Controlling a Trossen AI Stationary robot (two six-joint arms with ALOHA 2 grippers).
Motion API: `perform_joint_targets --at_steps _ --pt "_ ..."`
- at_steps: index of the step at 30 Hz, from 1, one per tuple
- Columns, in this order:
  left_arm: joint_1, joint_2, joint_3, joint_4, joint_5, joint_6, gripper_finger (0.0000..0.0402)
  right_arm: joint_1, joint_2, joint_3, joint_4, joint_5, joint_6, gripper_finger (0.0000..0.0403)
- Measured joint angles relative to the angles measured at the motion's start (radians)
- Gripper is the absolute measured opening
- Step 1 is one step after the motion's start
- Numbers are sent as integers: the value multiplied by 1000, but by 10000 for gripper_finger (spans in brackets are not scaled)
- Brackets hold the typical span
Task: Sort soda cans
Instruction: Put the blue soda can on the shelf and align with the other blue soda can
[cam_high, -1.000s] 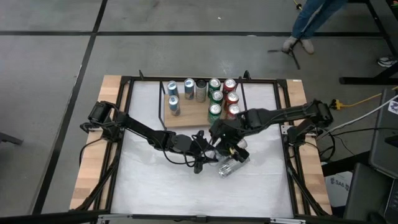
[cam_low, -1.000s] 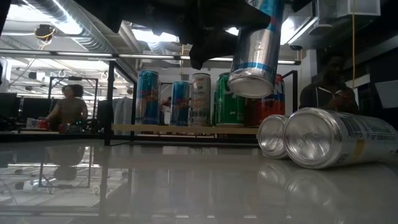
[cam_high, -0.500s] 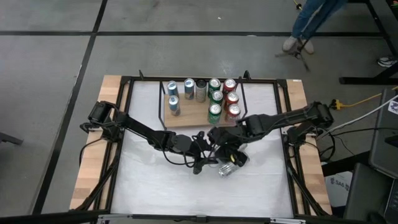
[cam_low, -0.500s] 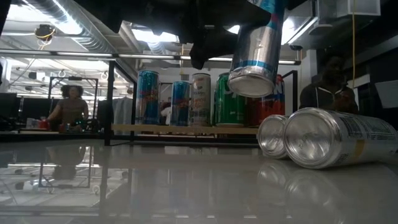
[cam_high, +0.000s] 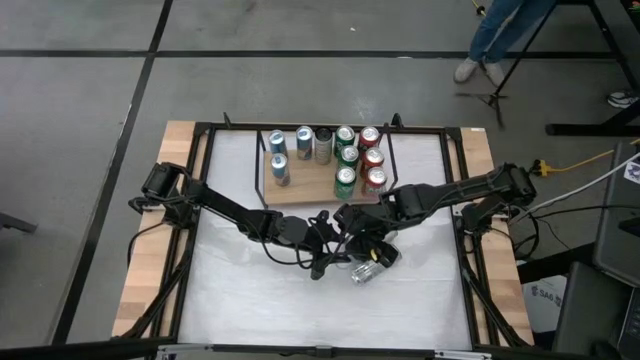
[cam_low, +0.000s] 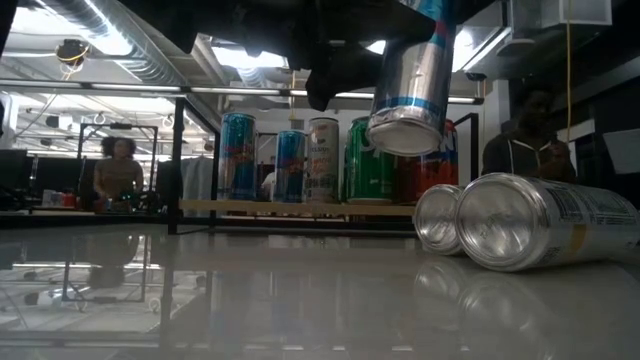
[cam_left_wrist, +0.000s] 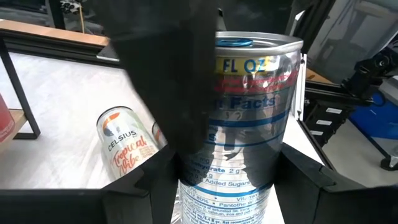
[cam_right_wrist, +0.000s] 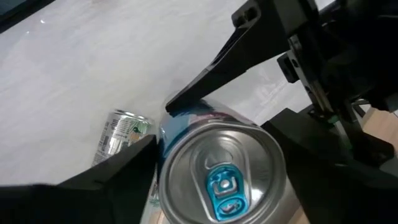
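Note:
My left gripper (cam_left_wrist: 231, 198) is shut on a blue-and-silver soda can (cam_low: 410, 90), lifted near the table's middle. My right gripper (cam_right_wrist: 214, 146) comes down over that can (cam_right_wrist: 217, 168), open, one finger close on either side of its top end; whether they touch it I cannot tell. Two silver cans (cam_low: 545, 220) (cam_low: 440, 218) lie on their sides on the table just right of it. Blue, silver, green and red cans (cam_high: 345, 155) stand upright on a wooden board (cam_high: 300, 192) at the far side. My left gripper pinches the can's lower body (cam_left_wrist: 186, 182) between its two fingers, one on each side. It reaches in nearly level from the table's left. The can hangs clear of the table, tilted, its top (cam_left_wrist: 245, 43) up and its bottom (cam_low: 405, 135) turned toward the near edge.
A black frame (cam_high: 200, 130) rims the white table. A lying can (cam_left_wrist: 127, 146) marked Celsius is right beside the held one. Bare white surface spreads toward the near edge and the left. People show in the room beyond.
My right gripper has swung a little toward the near edge and turned, coming over the top of the held can. The can and my left gripper have kept still.

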Motion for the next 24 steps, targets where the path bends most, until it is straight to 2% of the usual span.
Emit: perform_joint_targets --at_steps 6,10,24 --pt "0 0 0 -1 -1 1 196 1 0 0 -4 -3 0 257" --pt "0 0 0 -3 -4 1 212 0 0 0 -3 -3 0 231" --pt "2 -2 1 6 -24 -4 286 0 0 0 9 -6 0 233"
